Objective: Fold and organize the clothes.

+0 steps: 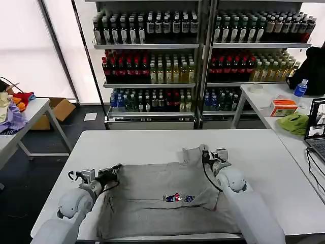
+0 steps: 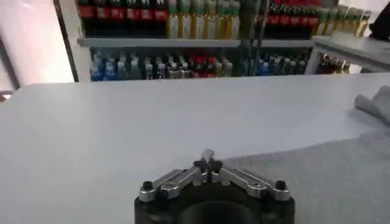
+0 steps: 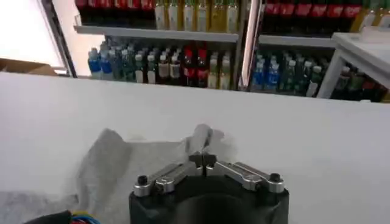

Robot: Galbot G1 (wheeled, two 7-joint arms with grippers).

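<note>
i have the grey shirt spread flat on the white worktop, print facing up, so its edges are reachable. my left tool sits at the shirt's ten o'clock corner, clenched on what looks like a thin pinch of its edge, though the fold there is hard to read. my right tool is clamped on the soft, crumpled sleeve at one o'clock, ready to pull the limp knit over

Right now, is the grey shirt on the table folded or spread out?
Mostly spread: the grey shirt lies flat on the table, chest print up, one sleeve bunched at the right tool.
</note>
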